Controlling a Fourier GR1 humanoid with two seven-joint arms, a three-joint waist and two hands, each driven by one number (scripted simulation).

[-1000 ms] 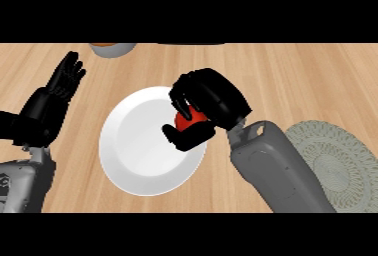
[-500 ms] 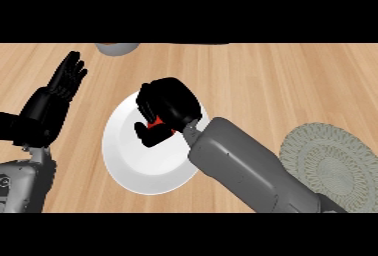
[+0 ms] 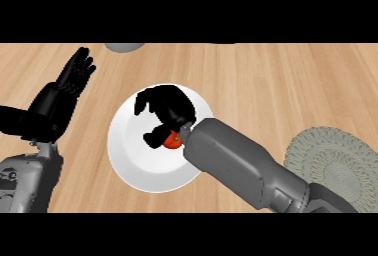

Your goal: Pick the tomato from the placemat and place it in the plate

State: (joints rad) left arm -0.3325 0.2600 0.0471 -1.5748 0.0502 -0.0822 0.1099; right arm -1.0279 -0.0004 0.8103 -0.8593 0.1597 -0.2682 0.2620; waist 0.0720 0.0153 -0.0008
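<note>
Light wooden counter (image 3: 295, 80) seen from above, a grey rounded object (image 3: 124, 46) cut off at the top edge, its kind impossible to tell

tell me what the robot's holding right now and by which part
The right hand, over the white plate, has the tomato under its palm, thumb curled against its side. Whether it is gripped cannot be told. The left hand holds nothing.

Light is even and fairly bright across the wooden counter (image 3: 280, 80), with no glare. The white plate (image 3: 136, 165) carries only a faint grey shade by the right hand (image 3: 166, 107), and cast shadows are soft. Both black hands read as near-featureless dark shapes; the left hand (image 3: 63, 97) shows little surface detail.
</note>
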